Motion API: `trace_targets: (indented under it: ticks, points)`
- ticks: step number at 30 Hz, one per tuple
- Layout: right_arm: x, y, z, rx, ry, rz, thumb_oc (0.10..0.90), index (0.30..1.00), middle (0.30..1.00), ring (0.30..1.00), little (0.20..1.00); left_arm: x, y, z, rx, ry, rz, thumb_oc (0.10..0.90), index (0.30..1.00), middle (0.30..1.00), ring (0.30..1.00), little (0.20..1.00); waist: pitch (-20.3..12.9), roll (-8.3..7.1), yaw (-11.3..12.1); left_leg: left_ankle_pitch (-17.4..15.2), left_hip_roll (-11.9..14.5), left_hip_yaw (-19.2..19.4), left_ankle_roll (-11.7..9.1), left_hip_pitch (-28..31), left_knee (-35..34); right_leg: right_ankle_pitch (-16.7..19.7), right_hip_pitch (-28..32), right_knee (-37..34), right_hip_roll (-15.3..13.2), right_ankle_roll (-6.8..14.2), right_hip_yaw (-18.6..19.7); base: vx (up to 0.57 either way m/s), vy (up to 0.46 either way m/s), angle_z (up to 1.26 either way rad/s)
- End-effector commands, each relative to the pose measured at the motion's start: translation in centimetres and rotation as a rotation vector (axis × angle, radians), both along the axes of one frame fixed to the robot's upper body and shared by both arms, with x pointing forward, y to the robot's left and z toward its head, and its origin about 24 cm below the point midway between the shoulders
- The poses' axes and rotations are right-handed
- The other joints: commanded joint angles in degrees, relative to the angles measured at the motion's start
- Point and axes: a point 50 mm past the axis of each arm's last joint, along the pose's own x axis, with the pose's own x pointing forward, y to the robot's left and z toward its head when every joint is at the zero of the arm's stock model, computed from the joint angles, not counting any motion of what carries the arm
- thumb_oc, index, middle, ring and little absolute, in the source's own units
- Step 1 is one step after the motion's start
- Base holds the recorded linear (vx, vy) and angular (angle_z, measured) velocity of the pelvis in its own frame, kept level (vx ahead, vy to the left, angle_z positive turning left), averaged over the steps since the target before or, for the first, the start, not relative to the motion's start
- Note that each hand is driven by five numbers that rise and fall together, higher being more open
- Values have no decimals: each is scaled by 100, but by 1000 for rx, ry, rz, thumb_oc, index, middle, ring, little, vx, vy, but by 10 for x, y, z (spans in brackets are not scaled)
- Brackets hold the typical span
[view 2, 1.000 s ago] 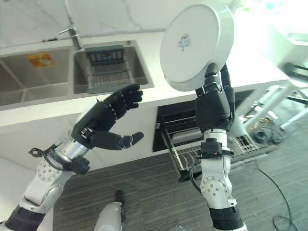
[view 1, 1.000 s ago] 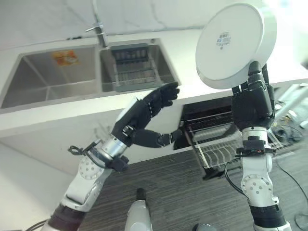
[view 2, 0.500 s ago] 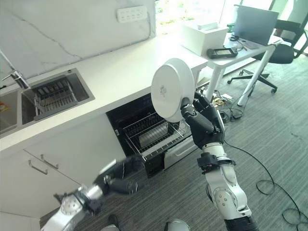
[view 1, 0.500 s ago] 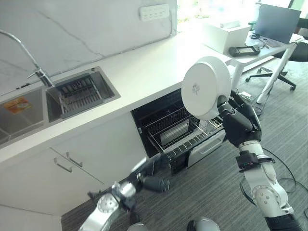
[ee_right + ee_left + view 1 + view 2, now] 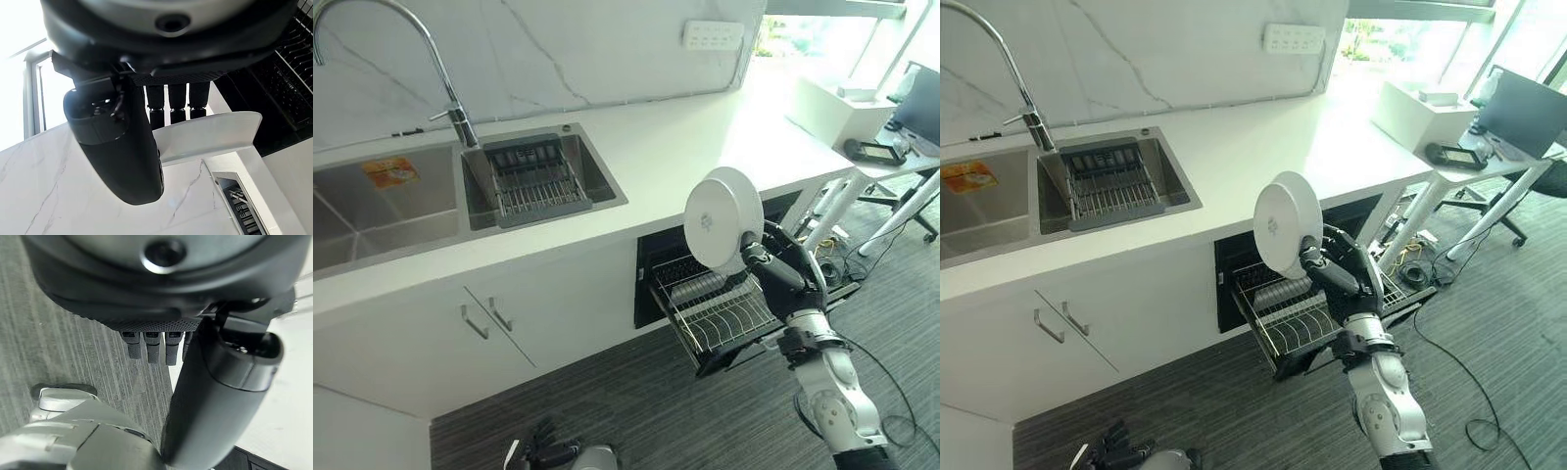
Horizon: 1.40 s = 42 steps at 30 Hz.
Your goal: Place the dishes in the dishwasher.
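the right hand [image 5: 788, 284] grips the white plate [image 5: 722, 217] above the dishwasher rack [image 5: 720, 313] — it should lower it edge-first between tines; the left hand [image 5: 156, 345], low, looks relaxed.

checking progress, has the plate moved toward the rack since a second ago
Yes. The plate, gripped by the right hand, was up over the counter; now it hangs lower, still well above the pulled-out rack.

The right hand [image 5: 785, 282] holds the white plate [image 5: 722, 217] upright above the pulled-out dishwasher rack [image 5: 720, 318]. The rack's near rows of tines stand bare below the plate, and its far part by the cavity holds no dishes. The countertop edge [image 5: 607, 235] overhangs the far side. The desk leg [image 5: 818, 225] stands close at right.
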Motion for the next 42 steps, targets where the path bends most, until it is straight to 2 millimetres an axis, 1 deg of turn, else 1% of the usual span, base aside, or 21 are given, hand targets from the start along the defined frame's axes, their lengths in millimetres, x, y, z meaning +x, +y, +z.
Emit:
trace_targets:
  ticks: [1, 2, 4, 5, 7, 8, 9, 10, 12, 13, 14, 15, 16, 18, 19, 21, 22, 27, 32, 39, 42]
  points:
    - [6, -4, 91, -45, -504, 8, 400, 300, 300, 300, 300, 30, 3, 18, 71, -122, -197, 800, 900, 900, 900, 900, 160, 409, -154, 166, 161, -399, -374, 49, -639, 559, -215, -67, 412, 138, -431, 46, -220, 14]
    - [6, -3, 92, -65, -515, 10, 400, 300, 300, 300, 300, 32, 6, 18, 76, -111, -185, 800, 900, 900, 900, 900, 194, 322, -144, 125, 160, -356, -419, 53, -639, 339, -402, -147, 83, 165, -281, 42, -266, -3]
    - [4, -4, 93, -73, -516, 11, 400, 300, 300, 300, 300, 34, 11, 18, 87, -96, -174, 800, 900, 900, 900, 900, 180, 213, -144, 22, 175, -298, -461, 68, -639, 375, -810, -147, -356, 313, -17, 52, -327, -15]
    - [4, -4, 94, -78, -512, 11, 400, 300, 300, 300, 300, 33, 13, 18, 93, -85, -163, 800, 900, 900, 900, 900, 162, 193, -157, -25, 227, -273, -495, 100, -639, 445, -1018, -147, -532, 393, 105, 72, -292, -9]
    - [3, -4, 96, -90, -513, 5, 400, 300, 300, 300, 300, 32, 16, 18, 101, -73, -156, 800, 900, 900, 900, 900, 151, 168, -168, -105, 300, -251, -525, 156, -639, 585, -1258, -147, -688, 481, 238, 103, -328, -8]
    - [1, -4, 100, -122, -521, -19, 400, 300, 300, 300, 300, 31, 19, 17, 124, -38, -172, 800, 900, 900, 900, 900, 165, 127, -223, -180, 345, -306, -510, 182, -639, 711, -1422, -147, -702, 551, 440, 205, -742, 18]
    - [-2, -10, 103, -189, -523, -76, 400, 300, 300, 300, 300, 21, 21, 12, 137, 28, -168, 800, 900, 900, 900, 900, 89, 53, -210, -131, 618, -261, -620, 155, -639, 384, -1253, -147, -654, 567, 249, 191, -705, 31]
    - [-3, -11, 103, -201, -518, -82, 400, 300, 300, 300, 300, 19, 22, 11, 137, 35, -163, 800, 900, 900, 900, 900, 64, 44, -215, -112, 678, -249, -652, 155, -639, 317, -1234, -147, -635, 571, 204, 167, -629, 57]
    - [-3, -15, 102, -197, -481, -78, 400, 300, 300, 300, 300, 12, 23, 8, 107, 44, -96, 800, 900, 900, 900, 900, -65, 13, -251, -2, 990, -105, -811, 186, -639, 54, -1164, -147, -534, 572, 15, 130, -372, 43]
    - [-2, -18, 99, -209, -454, -68, 400, 300, 300, 300, 300, 5, 18, 5, 71, 43, -55, 800, 900, 900, 900, 900, -157, 18, -304, 118, 1275, 80, -969, 218, -639, -121, -1084, -147, -438, 494, -90, 141, -356, 13]
    - [-2, -20, 98, -223, -444, -62, 400, 300, 300, 300, 300, 1, 14, 3, 57, 41, -49, 800, 900, 900, 900, 900, -182, 28, -333, 219, 1451, 204, -1044, 222, -639, -204, -1031, -147, -368, 428, -138, 180, -308, -9]
    - [-3, -22, 97, -232, -438, -61, 400, 300, 300, 300, 300, -3, 9, 1, 50, 38, -53, 800, 900, 900, 900, 900, -169, 57, -346, 228, 1620, 298, -1130, 261, -639, -345, -898, -147, -284, 423, -147, 54, -277, -17]
    - [-4, -26, 97, -243, -438, -68, 400, 300, 300, 300, 300, -7, 3, -1, 45, 33, -65, 800, 900, 900, 900, 900, -117, 82, -344, 471, 1791, 487, -1160, 149, -639, -355, -855, -147, -218, 313, -246, -11, -261, -9]
    - [-7, -34, 102, -246, -457, -98, 400, 300, 300, 300, 300, -11, -7, -3, 34, 28, -89, 800, 900, 900, 900, 900, -83, 137, -387, 647, 1979, 736, -1226, -15, -639, -444, -808, -147, -193, 280, -399, -106, -190, 15]
    - [-8, -37, 105, -253, -469, -110, 400, 300, 300, 300, 300, -11, -10, -3, 27, 26, -96, 800, 900, 900, 900, 900, -98, 175, -442, 649, 2009, 778, -1257, -40, -639, -476, -801, -147, -188, 268, -435, -59, -52, 20]
    - [-10, -40, 110, -291, -481, -129, 400, 300, 300, 300, 300, -12, -11, -4, 22, 32, -120, 800, 900, 900, 900, 900, -179, 261, -520, 545, 1839, 575, -1283, -37, -639, -503, -837, -147, -186, 277, -286, 3, 84, 23]
    - [-12, -41, 110, -307, -476, -145, 400, 300, 300, 300, 300, -12, -11, -4, 26, 37, -122, 800, 900, 900, 900, 900, -212, 288, -566, 536, 1833, 570, -1303, -26, -639, -494, -835, -147, -220, 297, -246, 42, 135, 13]
    - [-15, -44, 100, -350, -425, -180, 400, 300, 300, 300, 300, -17, -5, -4, 42, 62, -111, 800, 900, 900, 900, 900, -278, 353, -649, 431, 1759, 617, -1304, 119, -639, -473, -729, -147, -371, 418, -250, 58, 92, 1]
    - [-15, -47, 88, -480, -361, -222, 400, 300, 300, 300, 300, -19, 5, -3, 59, 81, -80, 800, 900, 900, 900, 900, -271, 299, -670, 336, 1689, 641, -1273, 202, -639, -388, -732, -147, -501, 532, -254, 31, 51, 6]
    - [-8, -62, 70, -723, -249, -302, 400, 300, 300, 300, 300, -18, 7, -3, 77, 88, -109, 800, 900, 900, 900, 900, -238, 179, -632, 250, 1595, 577, -1203, 217, -639, -319, -776, -147, -546, 579, -276, 11, 12, 6]
    - [-5, -66, 59, -772, -187, -314, 400, 300, 300, 300, 300, -16, 8, -3, 82, 83, -113, 800, 900, 900, 900, 900, -230, 150, -602, 242, 1592, 555, -1197, 203, -639, -303, -791, -147, -559, 587, -310, 1, -2, 1]
